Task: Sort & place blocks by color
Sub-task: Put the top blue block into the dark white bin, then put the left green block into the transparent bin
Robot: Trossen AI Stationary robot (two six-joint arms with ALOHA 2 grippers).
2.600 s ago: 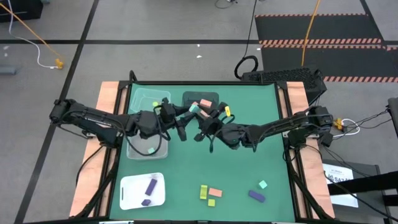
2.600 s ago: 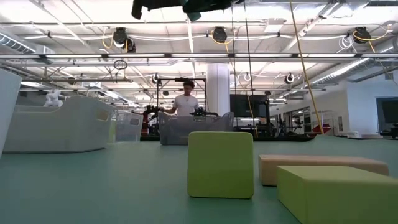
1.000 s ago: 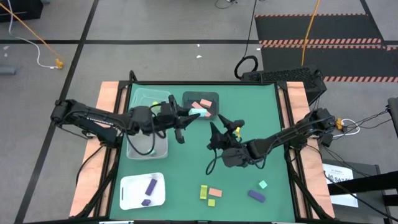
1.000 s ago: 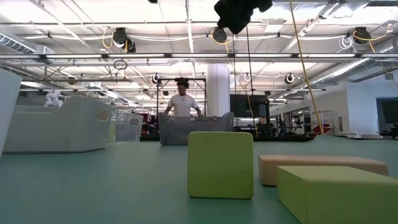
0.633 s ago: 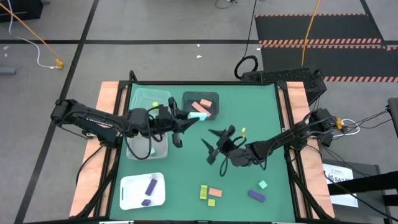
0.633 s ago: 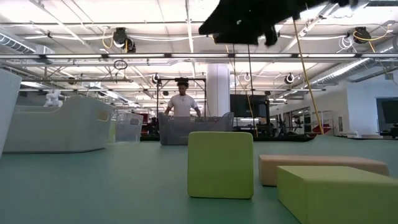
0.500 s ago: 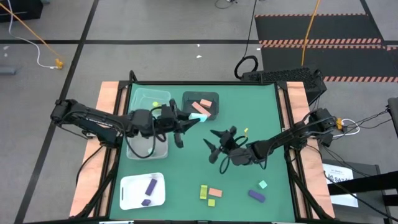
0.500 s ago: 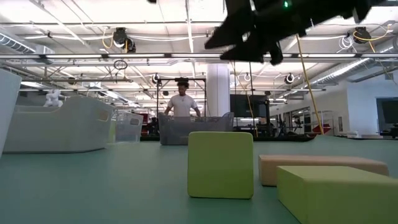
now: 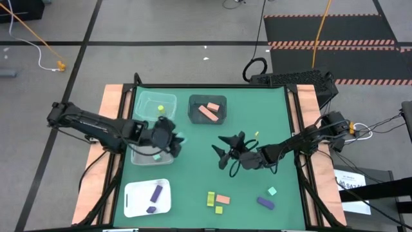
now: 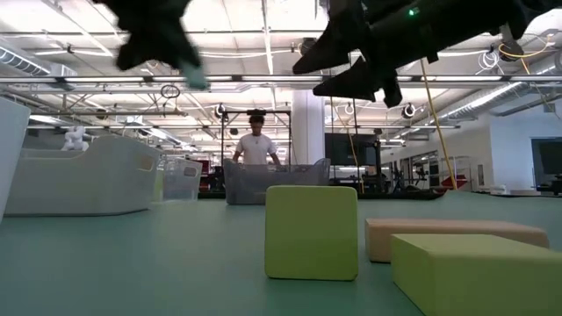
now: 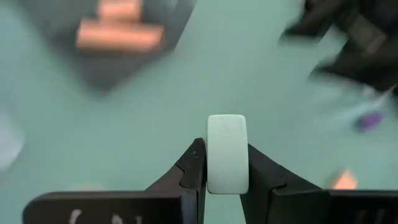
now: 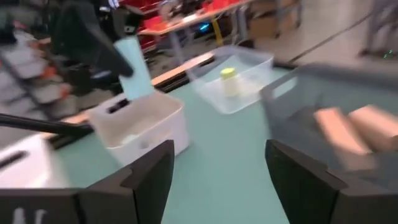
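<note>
above the clear bin [image 9: 153, 152], left claw [image 9: 175, 142] clamped on one mint block [image 11: 227, 154], seen from the left wrist. right claw [image 9: 222, 153] spread wide, empty, mid-table [image 9: 193, 174]. ahead of it: two salmon blocks [image 9: 208, 111] in dark bin [image 9: 207, 108]. behind it: five loose blocks [image 9: 219, 200]. two purple blocks [image 9: 154, 195] on white tray [image 9: 147, 197].

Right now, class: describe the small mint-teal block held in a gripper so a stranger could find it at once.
Start at the green table and find the clear bin on its left side. Over that bin's edge the left gripper is shut on the mint-teal block, the only block held off the table.
</note>
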